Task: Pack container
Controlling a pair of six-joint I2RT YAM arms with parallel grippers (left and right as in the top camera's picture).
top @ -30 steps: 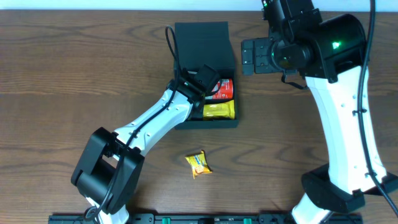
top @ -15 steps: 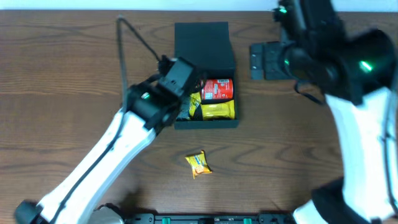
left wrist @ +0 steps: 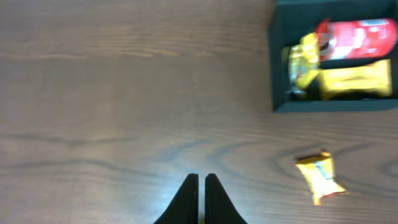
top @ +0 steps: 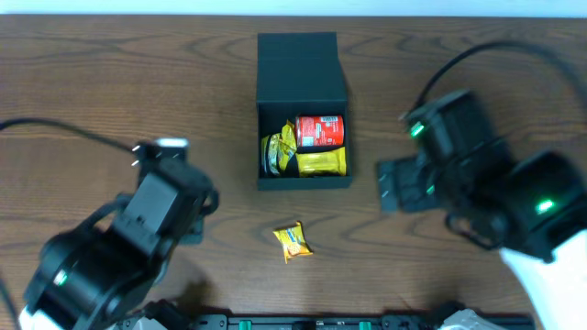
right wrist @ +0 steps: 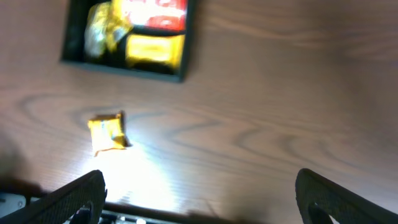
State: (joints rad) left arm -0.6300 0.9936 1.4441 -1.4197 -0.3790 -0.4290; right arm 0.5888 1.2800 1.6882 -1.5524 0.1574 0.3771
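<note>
The container [top: 299, 64] lies open on the tabletop [top: 92, 92] with its flap lid folded back flat. It already holds a red can [top: 320, 131], a flat yellow packet [top: 322, 163] beside the can and a crumpled yellow-green packet [top: 277, 151] against its left wall. One orange-yellow snack packet [top: 293, 242] is on the wood outside the box, just short of its front wall, so the packing looks nearly done, with this last piece left to fetch. The left gripper [left wrist: 199, 199] is pressed nearly shut, only a sliver showing between its fingers, and holds nothing. From it the loose packet is ahead and well off to the right, with the container farther ahead on that same side. The right gripper [right wrist: 199, 179] is spread wide and empty. The packet sits ahead of it and to the left, with the container beyond the packet. Both arms hang high above the tabletop, apart from everything. My judgement is that the step in hand is the approach to the last packet. The right gripper seems better placed: it would need to shift left, drop over the packet and close across its narrow width. It could then lift the packet into the free space near the back of the box.
</note>
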